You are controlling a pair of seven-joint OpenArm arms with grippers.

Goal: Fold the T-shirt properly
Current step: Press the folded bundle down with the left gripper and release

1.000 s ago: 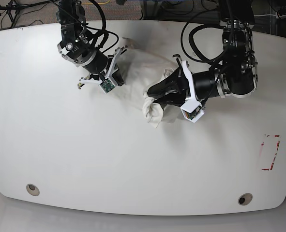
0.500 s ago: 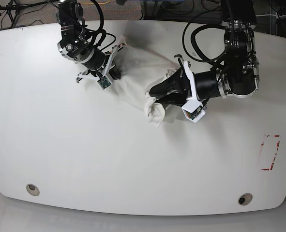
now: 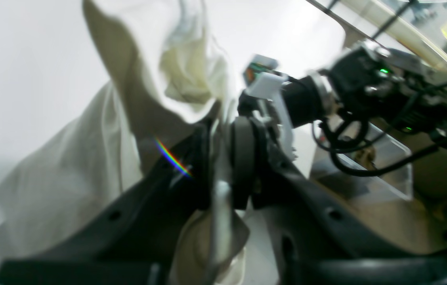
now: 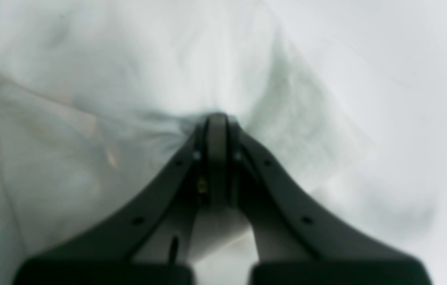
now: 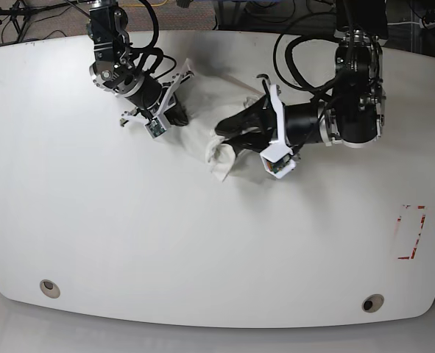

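White tabletop (image 5: 202,243) fills your base view, and the T-shirt (image 5: 210,129) lies bunched in a strip at the far middle, strung between your two arms. Your right gripper (image 5: 174,112) holds its far-left end; your left gripper (image 5: 228,138) holds the near end, where a wad droops toward you. So the cloth's long axis runs from one gripper to the other, and neither arm is nearer: each already has an end.

From your left wrist, the jaws are pressed together on a thin fold of T-shirt (image 3: 88,166), cloth rising beyond the left gripper (image 3: 220,158) and hanging below it.

From your right wrist, the right gripper (image 4: 216,126) is pinched tight on a pucker of T-shirt (image 4: 88,99), fabric spreading away to its left.
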